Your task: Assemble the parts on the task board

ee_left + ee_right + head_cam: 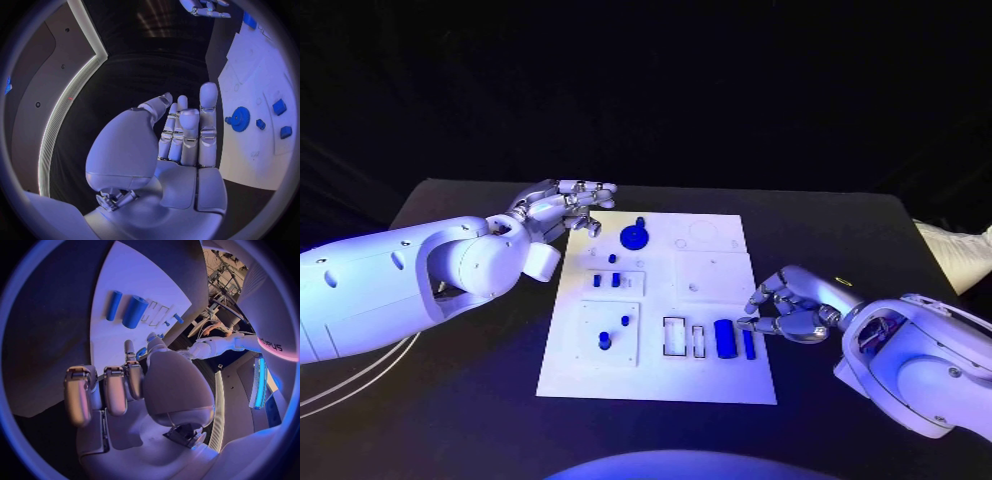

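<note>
Black table (473,420) w/ white task board (711,385) lying flat in the middle. Both arms come in low over the table.

Left hand (567,207) sits at the board's far left corner, just off/over the edge. In left wrist view (181,135) fingers are straight and side by side, nothing held, thumb a bit apart; empty. Board edge runs just beside the fingertips there.

Right hand (788,308) is at the board's right edge, near-side half. Fingers curled in, tips by the board edge next to the blue cylinders. Right wrist view (125,390): fingers bent, a small blue bit shows by the thumb tip, can't tell if it's pinched or just lying behind. So grip state: can't tell.

Parts, big to small:
- blue gear (635,236) at far-centre of board, near left hand, not touched; also seen in left wrist view (240,119).
- thick blue cylinder (726,338) lying flat, near right side.
- thin blue rod (749,345) just beside it, closer to right hand.
- small blue pegs (604,340) on left-side plates, a few more mid-left (617,281).
- two empty rectangular slots (675,336) beside the thick cylinder.
</note>
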